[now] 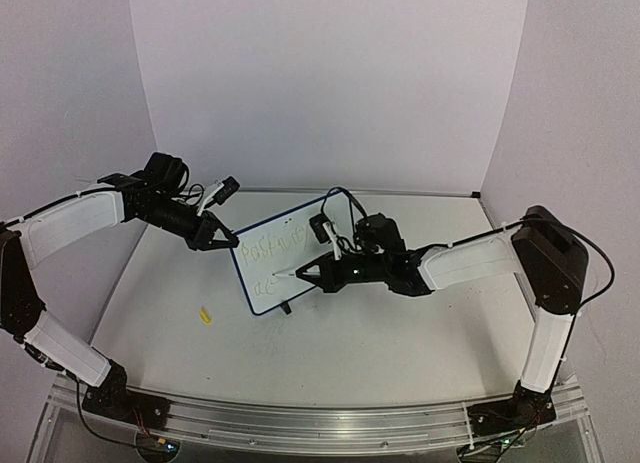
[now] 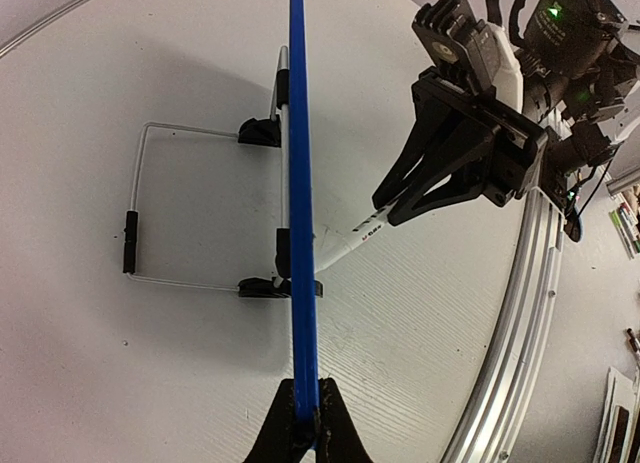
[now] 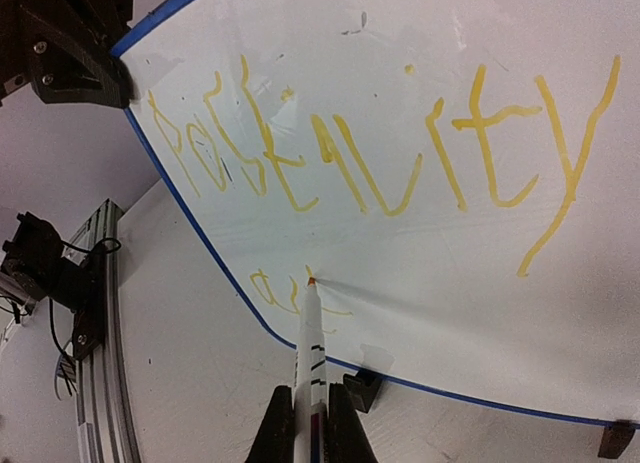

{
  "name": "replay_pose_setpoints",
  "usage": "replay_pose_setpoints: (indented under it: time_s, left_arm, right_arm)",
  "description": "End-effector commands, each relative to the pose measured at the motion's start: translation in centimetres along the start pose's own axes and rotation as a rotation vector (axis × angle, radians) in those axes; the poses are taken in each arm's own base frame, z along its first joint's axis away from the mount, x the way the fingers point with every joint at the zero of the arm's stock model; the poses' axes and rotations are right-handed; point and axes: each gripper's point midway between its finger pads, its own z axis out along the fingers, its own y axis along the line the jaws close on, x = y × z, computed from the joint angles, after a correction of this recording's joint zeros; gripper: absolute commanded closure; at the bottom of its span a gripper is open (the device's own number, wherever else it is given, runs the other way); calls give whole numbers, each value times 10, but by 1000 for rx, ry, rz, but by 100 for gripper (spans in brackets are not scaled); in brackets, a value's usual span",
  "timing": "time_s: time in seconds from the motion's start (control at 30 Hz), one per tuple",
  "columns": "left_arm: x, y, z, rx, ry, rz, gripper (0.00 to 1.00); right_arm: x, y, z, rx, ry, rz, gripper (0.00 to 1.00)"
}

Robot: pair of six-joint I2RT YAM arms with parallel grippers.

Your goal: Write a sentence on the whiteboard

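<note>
The whiteboard [image 1: 283,245], white with a thin blue frame, stands tilted on its wire stand [image 2: 138,205] mid-table. My left gripper [image 1: 227,240] is shut on its left edge; in the left wrist view the board is an edge-on blue strip [image 2: 299,183] running into the closed jaws of the left gripper [image 2: 305,415]. The sentence [image 3: 380,148] is yellow handwriting, with a short second line [image 3: 272,291] begun below it. My right gripper [image 3: 312,423] is shut on a white marker [image 3: 312,348], whose tip touches the board at that second line.
A small yellow marker cap [image 1: 205,315] lies on the table left of the board. An aluminium rail [image 1: 300,421] runs along the near edge. White walls enclose the back and sides. The right gripper [image 2: 455,158] is close to the board's face.
</note>
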Motion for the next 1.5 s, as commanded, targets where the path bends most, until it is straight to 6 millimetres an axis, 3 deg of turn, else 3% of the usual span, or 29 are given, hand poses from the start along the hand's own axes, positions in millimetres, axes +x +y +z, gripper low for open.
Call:
replay_pose_setpoints:
  time_s: [0.0, 0.23, 0.53, 0.9, 1.17, 1.47]
  left_arm:
    - [1, -5, 3, 24, 25, -10, 100]
    - [1, -5, 4, 24, 25, -11, 100]
    - [1, -5, 4, 25, 25, -12, 100]
    - [1, -6, 4, 27, 26, -11, 100]
    - [1, -6, 4, 27, 25, -11, 100]
    - [1, -6, 4, 24, 25, -10, 100]
  right_arm:
    - [2, -10, 4, 40, -2, 15, 100]
    - [24, -19, 9, 54, 46, 48, 100]
    - [33, -30, 12, 95, 63, 56, 100]
    - [7, -26, -9, 144, -15, 18, 100]
    - [-18, -2, -30, 90, -90, -10, 100]
    - [-9, 1, -15, 29, -48, 1, 100]
